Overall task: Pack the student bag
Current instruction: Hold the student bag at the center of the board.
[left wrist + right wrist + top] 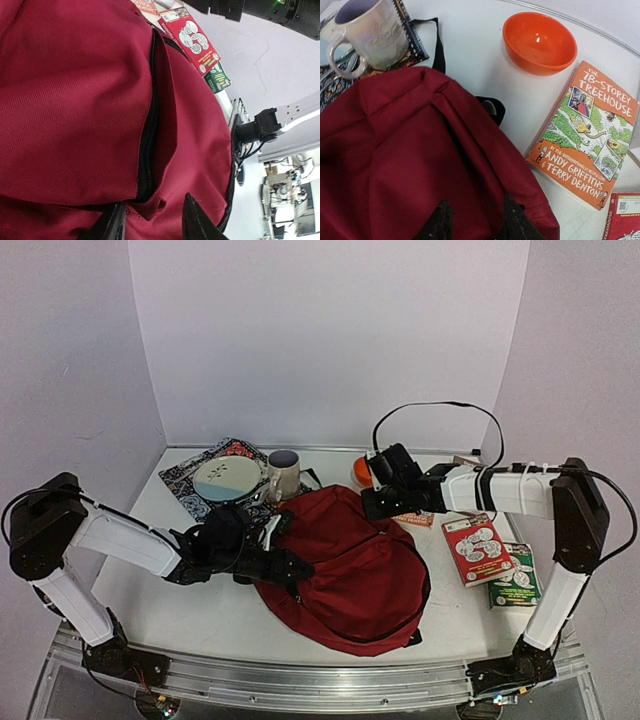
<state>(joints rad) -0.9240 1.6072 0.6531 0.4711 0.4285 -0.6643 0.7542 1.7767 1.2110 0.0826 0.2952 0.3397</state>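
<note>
The student bag (345, 560) is a dark red backpack lying flat in the middle of the table. My left gripper (300, 568) sits at the bag's left edge. In the left wrist view its fingers stand apart (153, 201) over the red fabric (75, 100), just below a black zip (147, 150) that gapes slightly. My right gripper (375, 505) is at the bag's far right corner. In the right wrist view it is open (475, 200), its black fingers resting apart on the fabric (395, 150), gripping nothing.
An orange bowl (539, 42), an orange Treehouse book (585, 135) and a mug (370, 32) lie beyond the bag. A plate (226, 478) rests on a patterned mat (190, 490) at the back left. A red book (477, 548) and a green book (517, 575) lie to the right.
</note>
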